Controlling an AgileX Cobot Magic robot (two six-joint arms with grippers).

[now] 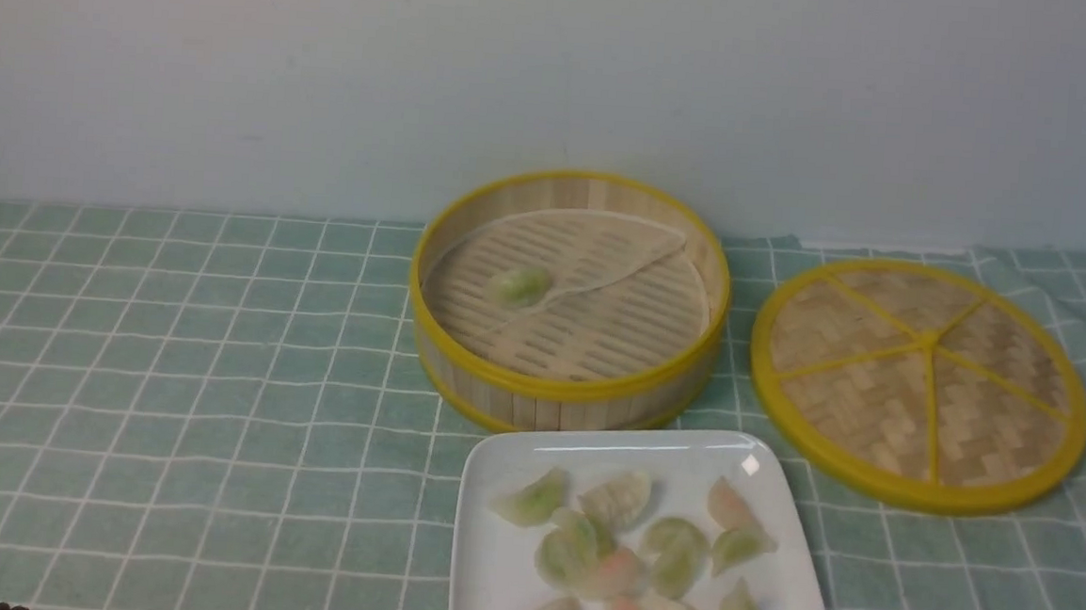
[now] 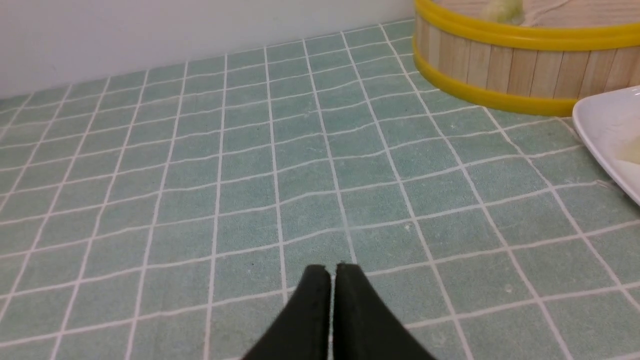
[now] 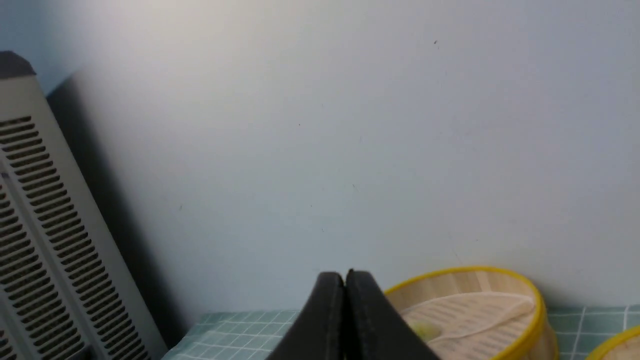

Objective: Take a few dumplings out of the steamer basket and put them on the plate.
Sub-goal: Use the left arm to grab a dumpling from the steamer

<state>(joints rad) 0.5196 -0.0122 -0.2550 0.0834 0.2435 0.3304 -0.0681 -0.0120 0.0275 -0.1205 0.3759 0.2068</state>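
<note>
The front view looks forward and slightly down across the surface, steamer basket centred ahead. The left wrist view sits low, close to the surface beside the steamer basket. The right wrist view, higher, faces the wall behind it. All three share the steamer basket.

Green checked tablecloth bearing steamer basket, woven lid and plate.

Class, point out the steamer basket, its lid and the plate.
steamer basket [image 1: 561, 391], front view, near yellow rim
lid [image 1: 927, 340], front view, centre hub
plate [image 1: 489, 566], front view, bare left side
</note>
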